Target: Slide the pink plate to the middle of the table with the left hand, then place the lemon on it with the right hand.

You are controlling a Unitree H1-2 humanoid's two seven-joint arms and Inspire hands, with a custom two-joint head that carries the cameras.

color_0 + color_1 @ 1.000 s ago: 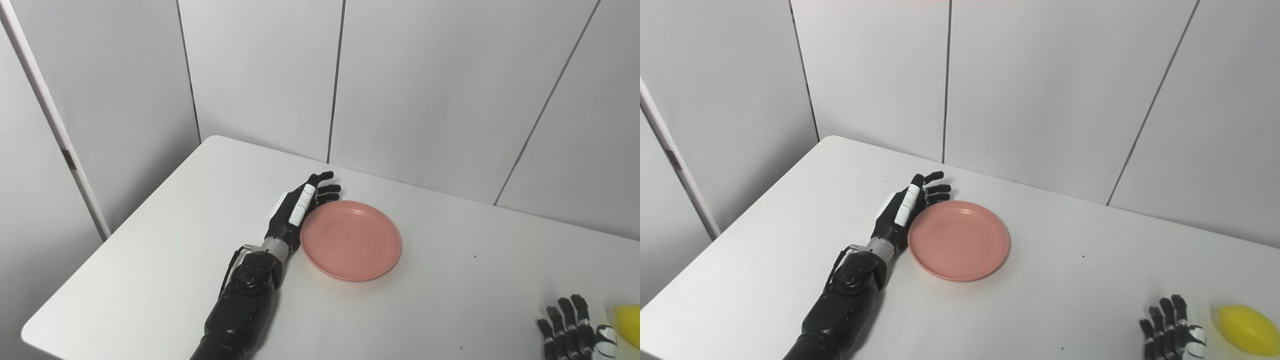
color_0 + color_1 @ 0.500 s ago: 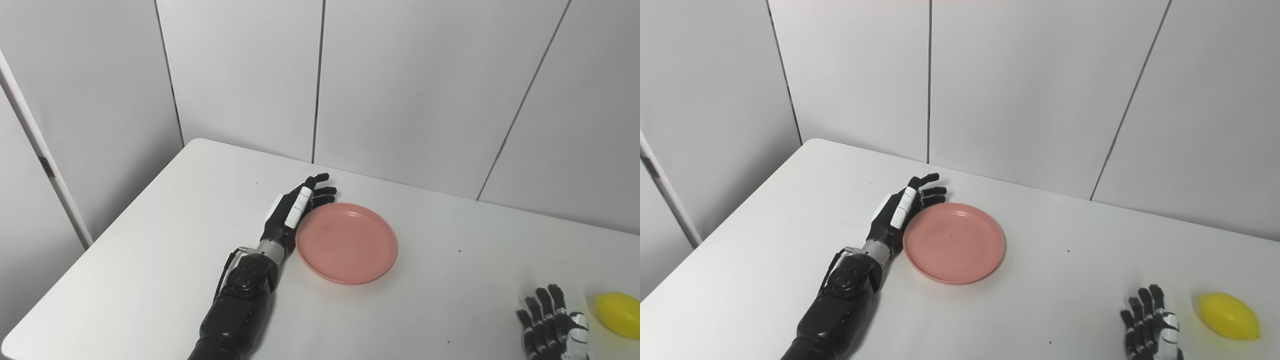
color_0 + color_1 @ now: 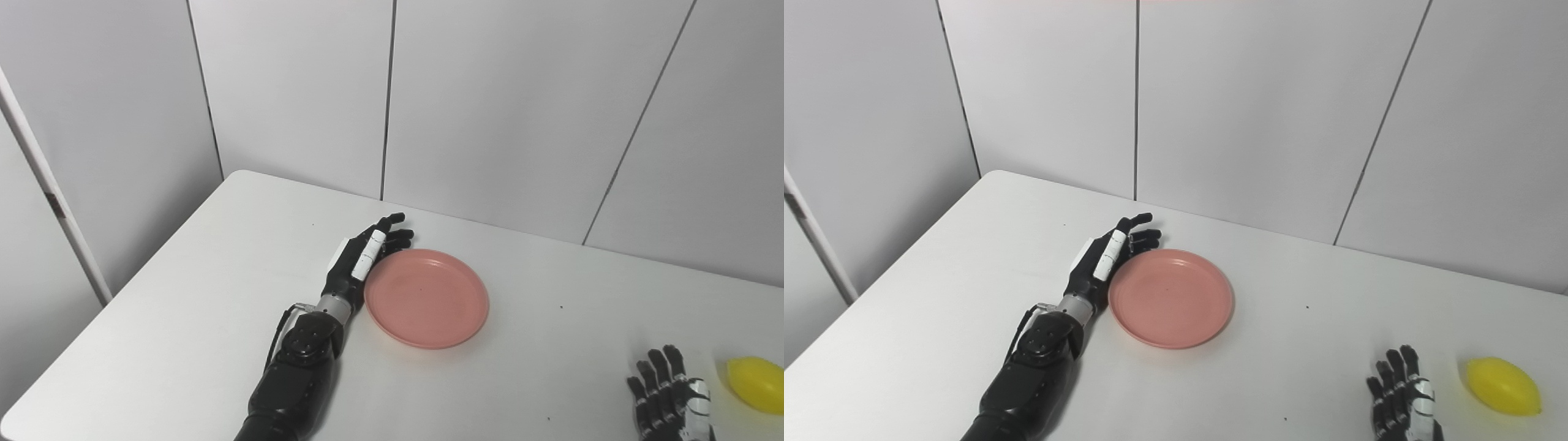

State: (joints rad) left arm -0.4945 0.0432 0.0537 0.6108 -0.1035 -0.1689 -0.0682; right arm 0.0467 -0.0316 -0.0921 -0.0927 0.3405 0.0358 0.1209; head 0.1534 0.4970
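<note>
A round pink plate lies flat on the white table, left of the table's middle. My left hand is open, edge-on, with its fingers stretched along the plate's left rim and touching it. A yellow lemon rests on the table at the far right. My right hand stands open near the bottom edge, fingers spread and pointing up, a short way left of the lemon and apart from it. The lemon is cut by the frame edge in the left eye view.
Grey wall panels rise right behind the table's far edge. The table's left corner and front-left edge are in view, with a white post beyond them.
The camera has swung to the right, shifting the whole picture left. The plate and left hand keep their contact. My right hand has come higher into view beside the lemon.
</note>
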